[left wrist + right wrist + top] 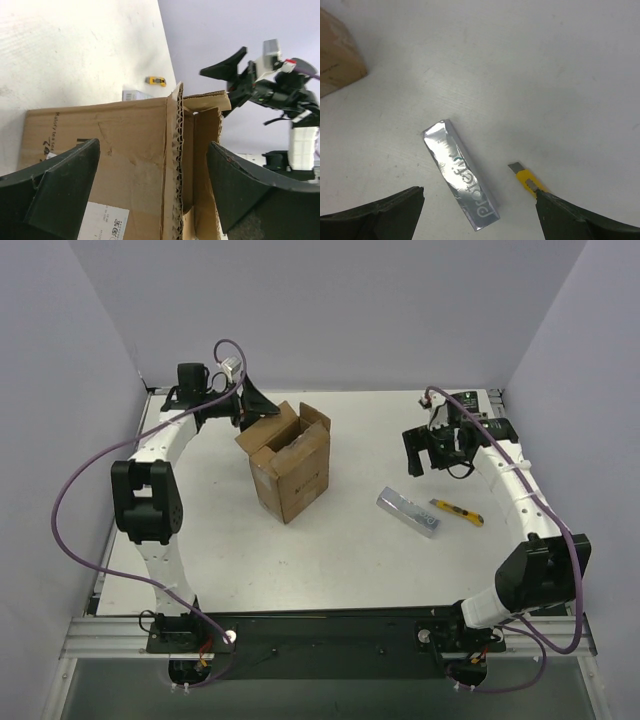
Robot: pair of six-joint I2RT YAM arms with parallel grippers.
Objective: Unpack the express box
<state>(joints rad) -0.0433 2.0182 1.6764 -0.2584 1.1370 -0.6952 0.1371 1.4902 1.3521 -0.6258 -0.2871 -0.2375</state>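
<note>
The express box [290, 462] is a brown cardboard carton standing left of the table's middle with its top flaps raised. My left gripper [256, 406] is at its back left flap. In the left wrist view the box [120, 145] fills the middle, and the corrugated flap edge stands between the wide-apart fingers of the left gripper [152, 187], touching neither. That gripper is open. My right gripper [424, 452] hovers open at the right. In its wrist view the right gripper [480, 212] holds nothing, and a corner of the box [337, 55] shows at top left.
A silvery packet [407, 511] lies right of the box, with a yellow utility knife [457, 512] beside it. Both show under the right gripper, the packet [460, 175] and the knife [527, 181] with its blade out. Grey walls close in the table on three sides.
</note>
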